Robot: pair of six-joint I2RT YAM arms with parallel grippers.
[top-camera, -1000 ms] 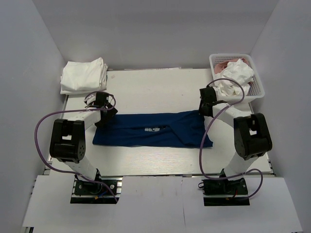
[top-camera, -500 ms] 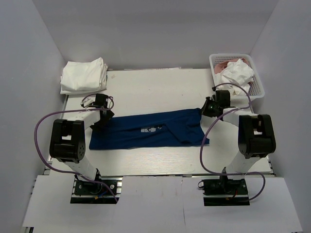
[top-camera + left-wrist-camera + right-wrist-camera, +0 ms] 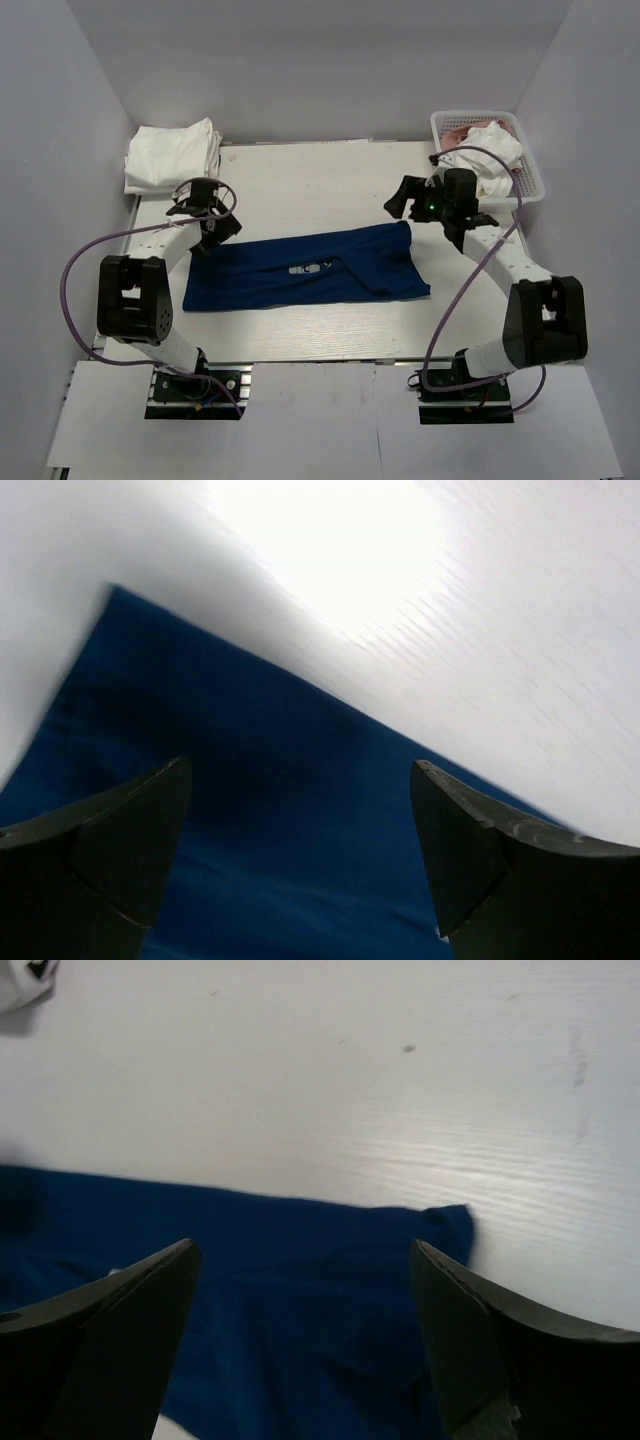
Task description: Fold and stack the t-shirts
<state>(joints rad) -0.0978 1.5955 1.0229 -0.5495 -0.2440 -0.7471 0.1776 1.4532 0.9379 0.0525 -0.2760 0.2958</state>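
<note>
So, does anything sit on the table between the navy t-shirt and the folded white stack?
Nothing visible lies there: bare table separates the navy t-shirt from the folded white stack in the far left corner. Only the open left gripper hangs above that gap.

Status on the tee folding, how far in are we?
Done: a white stack of folded tees sits at the far left corner. In hand: the navy tee lies as a long band, apparently part-folded; left gripper and right gripper hang open over its ends, holding nothing. Left: finish and stack it, then the crumpled white tee and pink tee in the basket.
</note>
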